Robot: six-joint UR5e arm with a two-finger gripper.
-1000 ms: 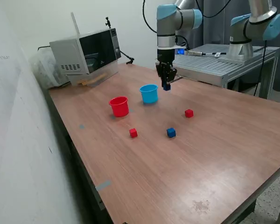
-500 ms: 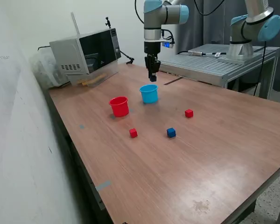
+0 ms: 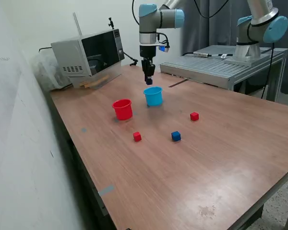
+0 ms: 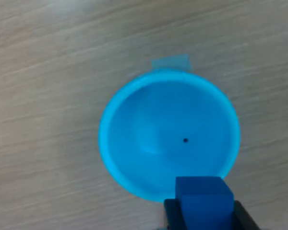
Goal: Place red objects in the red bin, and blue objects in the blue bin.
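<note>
- Blue cube [image 4: 204,197] sits clamped between my gripper [image 3: 148,81] jaws, held above the blue bin [image 3: 153,96], apparently over its opening rather than its rim.
- Releasing here, I think the cube drops into the bin.
- Arm hangs vertical, tool pointing straight down over the bin.
- Relative to the blue bin: red bin [image 3: 122,109] beside it; red cube [image 3: 137,137], second blue cube [image 3: 176,136] and another red cube [image 3: 194,116] lie nearer the camera.

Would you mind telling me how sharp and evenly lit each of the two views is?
Exterior view: sharp, evenly lit, soft sheen on the table. Wrist view: the blue bin and wood grain look soft, the held blue cube fairly crisp; no glare.
</note>
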